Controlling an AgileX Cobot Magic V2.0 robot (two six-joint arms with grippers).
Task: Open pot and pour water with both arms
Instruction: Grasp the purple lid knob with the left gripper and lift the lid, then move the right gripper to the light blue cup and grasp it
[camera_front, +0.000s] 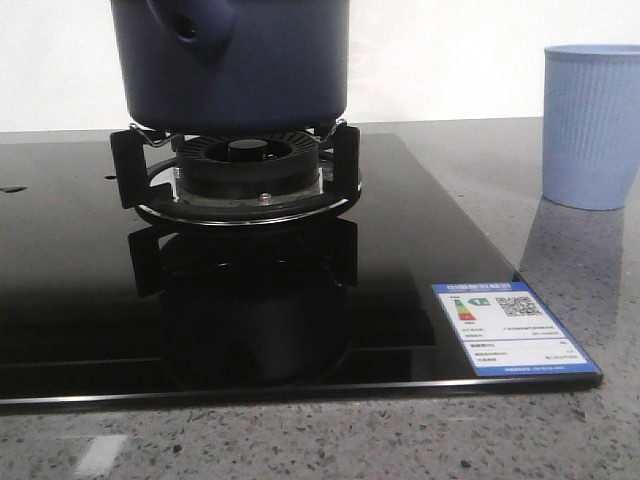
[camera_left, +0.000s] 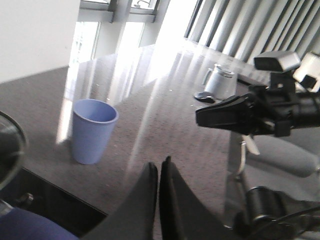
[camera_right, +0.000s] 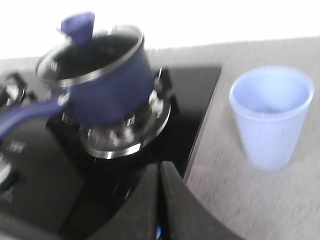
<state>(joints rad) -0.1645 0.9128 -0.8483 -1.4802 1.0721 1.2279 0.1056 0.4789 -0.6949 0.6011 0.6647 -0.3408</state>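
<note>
pot (camera_front: 240, 70) on burner (camera_front: 245, 170) | hob label (camera_front: 512, 328): QR code, text unreadable

Pot (camera_right: 107, 82) seated on burner (camera_right: 122, 132), glass lid on; cup (camera_right: 272, 117) placed apart on table (camera_right: 235, 185); fingers (camera_right: 172, 200) closed together.

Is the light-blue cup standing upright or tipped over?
Upright. The cup stands on its base on the grey counter, its mouth facing up.

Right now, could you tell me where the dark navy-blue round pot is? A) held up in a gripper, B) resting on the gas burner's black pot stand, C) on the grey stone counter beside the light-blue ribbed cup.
B: the pot rests on the burner stand, apart from the cup.
</note>
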